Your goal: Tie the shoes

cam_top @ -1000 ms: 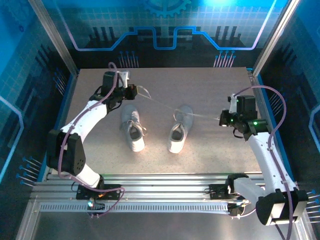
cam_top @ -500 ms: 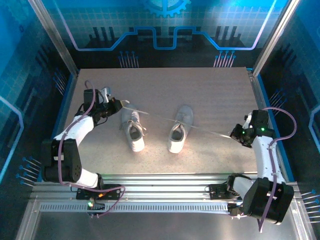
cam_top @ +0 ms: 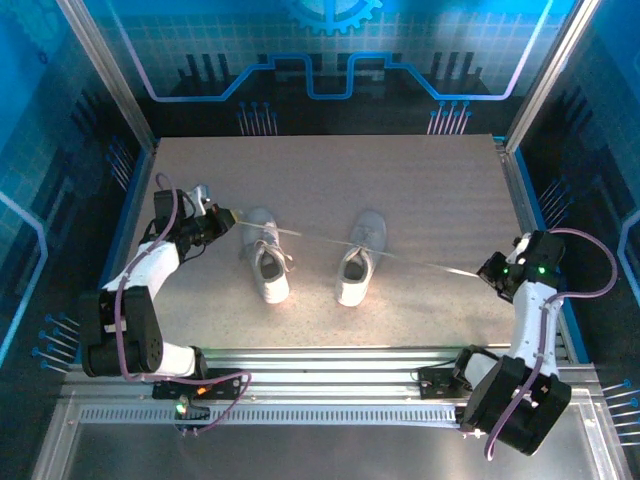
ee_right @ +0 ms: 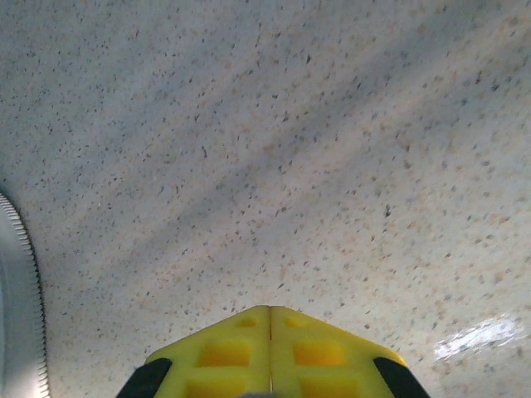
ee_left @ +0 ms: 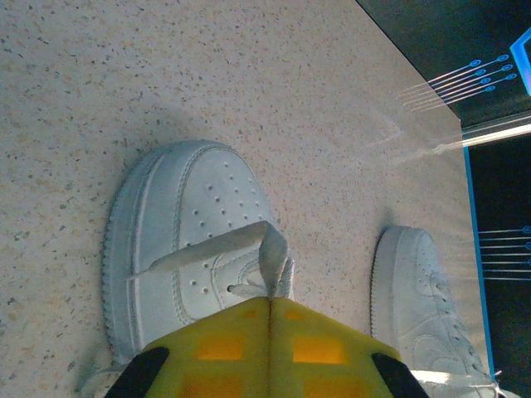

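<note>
1. Two shoes stand side by side in the middle of the surface, toes toward its far edge. The left shoe and the right shoe are white low-tops and sit slightly apart.
2. One thin white lace is stretched in a nearly straight line across the surface. It passes over the left shoe's front, meets the right shoe at its tongue and runs on toward the right edge.
3. Two arms reach in from the near edge, one on each side.
4. Two claws, each with its fingers pressed together:
   - The left claw, near the left edge, is clamped on one end of the lace. The left wrist view shows the flat lace pinched at the yellow tips of the claw, just over the toe of the nearer shoe, with the other shoe beyond.
   - The right claw, close to the right edge, grips the other end. In its own view the claw hangs over bare speckled surface.
5. One surface, pale and speckled, has ribbed metal rails along its near edge.
6. Blue-lit walls with printed circuit lines and a gear motif enclose it on three sides, framed by metal posts.
</note>
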